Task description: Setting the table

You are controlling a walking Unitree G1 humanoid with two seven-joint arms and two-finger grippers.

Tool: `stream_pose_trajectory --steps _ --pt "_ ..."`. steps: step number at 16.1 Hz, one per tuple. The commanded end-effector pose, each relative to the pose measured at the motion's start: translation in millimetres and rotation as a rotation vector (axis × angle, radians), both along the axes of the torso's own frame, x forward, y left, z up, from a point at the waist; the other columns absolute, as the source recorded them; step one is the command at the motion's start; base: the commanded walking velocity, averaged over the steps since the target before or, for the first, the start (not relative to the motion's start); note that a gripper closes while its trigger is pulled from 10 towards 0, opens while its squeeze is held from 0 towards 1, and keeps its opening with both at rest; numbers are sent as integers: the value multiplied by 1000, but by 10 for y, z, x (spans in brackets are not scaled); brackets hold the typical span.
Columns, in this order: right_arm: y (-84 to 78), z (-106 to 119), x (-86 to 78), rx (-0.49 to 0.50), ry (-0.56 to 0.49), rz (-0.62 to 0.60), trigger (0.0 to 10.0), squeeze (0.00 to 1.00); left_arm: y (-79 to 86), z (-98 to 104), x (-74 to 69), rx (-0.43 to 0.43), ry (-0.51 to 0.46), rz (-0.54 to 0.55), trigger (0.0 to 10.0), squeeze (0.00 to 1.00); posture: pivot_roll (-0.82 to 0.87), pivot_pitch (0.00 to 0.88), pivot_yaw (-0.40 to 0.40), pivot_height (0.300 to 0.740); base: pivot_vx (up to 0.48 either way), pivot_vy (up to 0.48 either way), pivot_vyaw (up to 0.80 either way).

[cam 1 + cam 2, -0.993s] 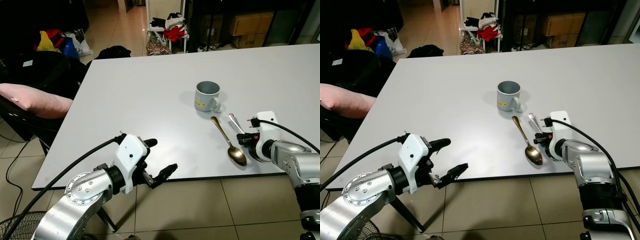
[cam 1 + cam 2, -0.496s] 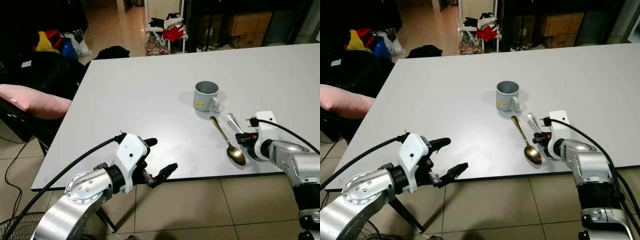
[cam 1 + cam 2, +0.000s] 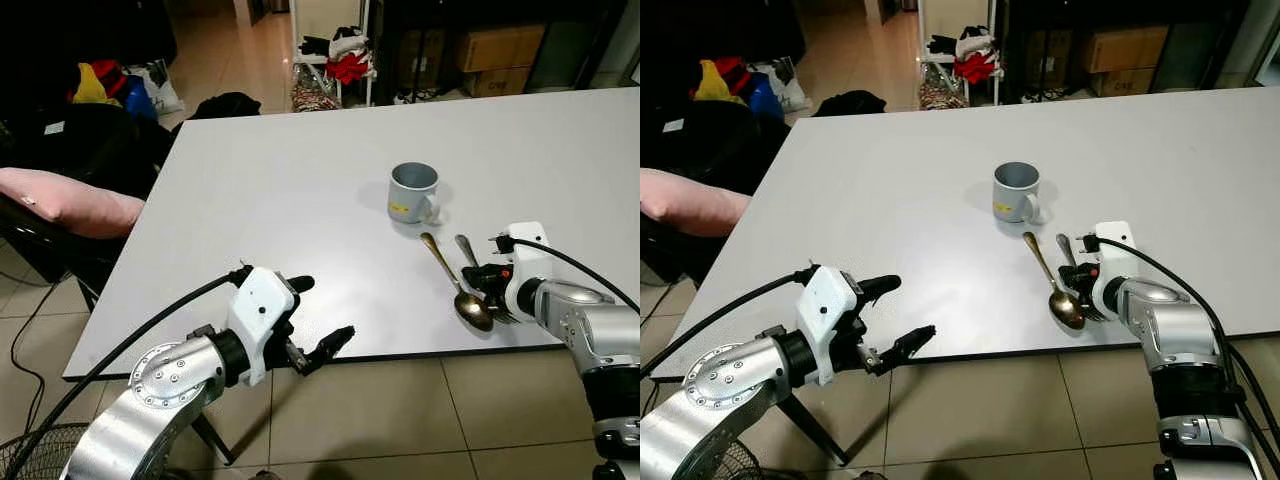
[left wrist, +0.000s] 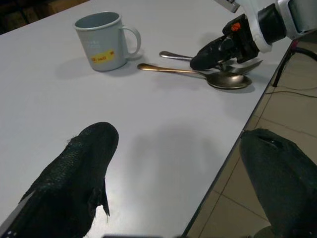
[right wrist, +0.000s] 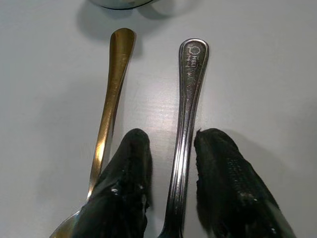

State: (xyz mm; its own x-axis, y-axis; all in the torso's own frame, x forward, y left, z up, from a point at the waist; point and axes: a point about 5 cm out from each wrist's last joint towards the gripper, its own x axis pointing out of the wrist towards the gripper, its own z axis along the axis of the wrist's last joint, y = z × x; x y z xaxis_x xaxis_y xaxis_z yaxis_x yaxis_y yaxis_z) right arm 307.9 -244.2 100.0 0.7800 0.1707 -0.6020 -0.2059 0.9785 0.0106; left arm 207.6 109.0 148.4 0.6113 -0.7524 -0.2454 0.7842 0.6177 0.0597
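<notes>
A grey-blue mug (image 3: 414,190) with a yellow label stands on the white table (image 3: 280,180). In front of it a gold spoon (image 3: 455,280) and a silver fork (image 3: 466,249) lie side by side near the table's front edge. My right gripper (image 5: 173,135) rests low on the table, open by a narrow gap. Its fingers (image 5: 126,188) straddle the fork's handle (image 5: 190,84), and the spoon (image 5: 115,79) lies just beside them. My left gripper (image 3: 322,310) hovers open over the front edge, well to the left, holding nothing.
A chair with a pink cushion (image 3: 60,200) stands at the table's left side. Bags and clothes (image 3: 110,85) lie on the floor beyond it. A rack with clothes (image 3: 345,55) and cardboard boxes (image 3: 500,45) stand behind the table.
My right gripper has shifted slightly left toward the spoon, so less of the fork's handle shows. The left arm has not moved.
</notes>
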Motion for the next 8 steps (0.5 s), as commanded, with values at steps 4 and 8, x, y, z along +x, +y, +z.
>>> stream_pose_trajectory --steps 4,8 --pt "-55 231 -38 -10 -60 11 10000 1000 36 88 57 -34 -39 37 10000 0 -117 0 115 740 0 0 0" --pt "-50 449 -162 -59 -106 106 10000 502 64 153 100 -77 -64 76 10000 0 -126 0 124 740 0 0 0"
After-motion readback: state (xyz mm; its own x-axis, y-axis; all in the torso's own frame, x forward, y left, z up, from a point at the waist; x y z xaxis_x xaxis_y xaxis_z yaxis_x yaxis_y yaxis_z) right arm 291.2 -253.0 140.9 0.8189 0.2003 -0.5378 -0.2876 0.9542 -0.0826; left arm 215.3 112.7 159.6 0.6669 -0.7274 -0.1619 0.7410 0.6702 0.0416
